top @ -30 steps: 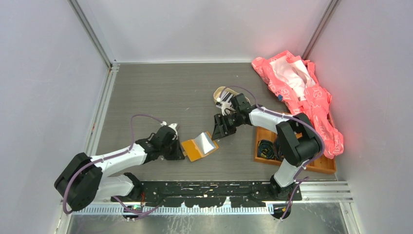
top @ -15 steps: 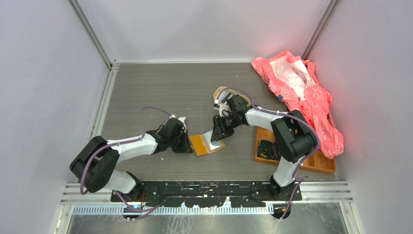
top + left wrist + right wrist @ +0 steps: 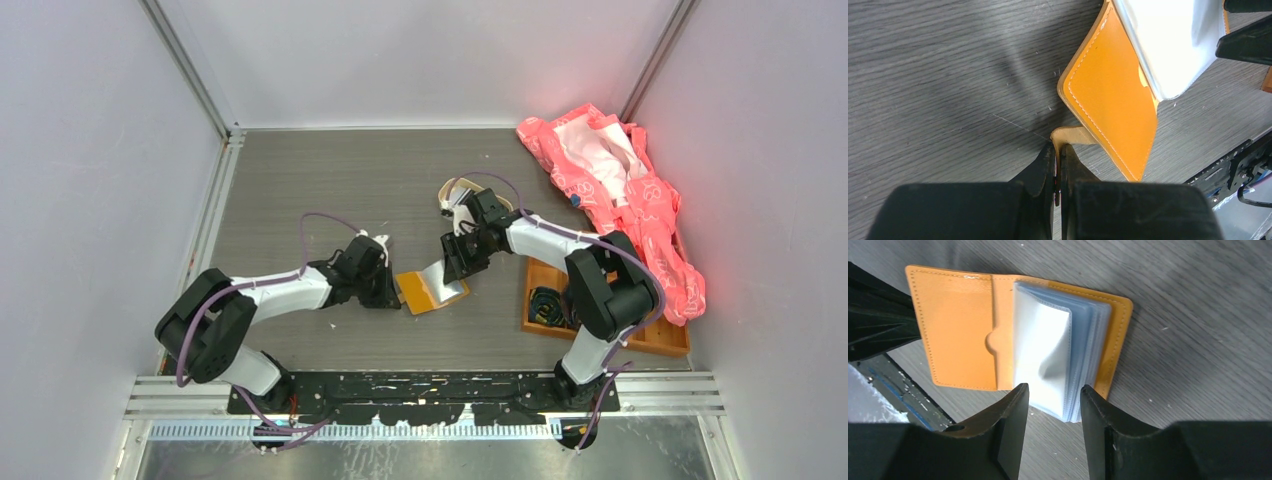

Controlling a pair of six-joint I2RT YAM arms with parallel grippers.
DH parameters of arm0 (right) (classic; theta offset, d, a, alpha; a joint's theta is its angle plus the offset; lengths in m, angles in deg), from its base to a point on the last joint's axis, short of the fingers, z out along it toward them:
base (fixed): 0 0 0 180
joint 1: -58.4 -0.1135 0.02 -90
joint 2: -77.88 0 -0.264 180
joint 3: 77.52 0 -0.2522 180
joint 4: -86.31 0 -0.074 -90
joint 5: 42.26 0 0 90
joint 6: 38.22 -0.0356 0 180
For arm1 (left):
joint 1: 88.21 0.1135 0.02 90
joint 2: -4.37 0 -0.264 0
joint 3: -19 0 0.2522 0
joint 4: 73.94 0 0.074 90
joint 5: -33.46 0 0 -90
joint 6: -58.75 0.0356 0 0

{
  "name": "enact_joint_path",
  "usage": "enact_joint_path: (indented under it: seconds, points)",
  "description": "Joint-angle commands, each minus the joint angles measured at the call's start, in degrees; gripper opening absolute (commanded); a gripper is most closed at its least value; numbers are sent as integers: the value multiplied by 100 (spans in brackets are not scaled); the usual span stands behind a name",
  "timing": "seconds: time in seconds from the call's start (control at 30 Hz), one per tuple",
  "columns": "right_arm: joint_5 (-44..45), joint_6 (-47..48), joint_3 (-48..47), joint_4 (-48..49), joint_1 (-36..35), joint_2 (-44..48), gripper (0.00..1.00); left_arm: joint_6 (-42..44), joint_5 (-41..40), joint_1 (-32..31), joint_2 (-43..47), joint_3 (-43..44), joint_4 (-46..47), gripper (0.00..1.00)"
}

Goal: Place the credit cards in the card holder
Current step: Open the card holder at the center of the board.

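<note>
Item: flat orange leather folding card holder (image 3: 428,291), lying open, left of orange wooden tray (image 3: 652,338). Left gripper (image 3: 1057,147) clamped tight on its tan tab (image 3: 1074,135). Right gripper (image 3: 1050,390) jaws half apart, straddling clear plastic sleeves (image 3: 1043,345) (contact unclear).

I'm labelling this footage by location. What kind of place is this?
Probably a robot test cell in a lab, not a home: two arms bolted to a rail, plain pale walls on metal posts, and a few props such as the card holder.
</note>
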Motion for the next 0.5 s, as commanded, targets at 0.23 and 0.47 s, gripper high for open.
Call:
enact_joint_path:
  seconds: [0.23, 0.47]
  points:
    - [-293, 132, -291, -206, -1, -166, 48, 279, -231, 17, -369, -71, -429, 0]
    - [-1349, -210, -242, 52, 19, -171, 32, 314, -192, 14, -398, -39, -414, 0]
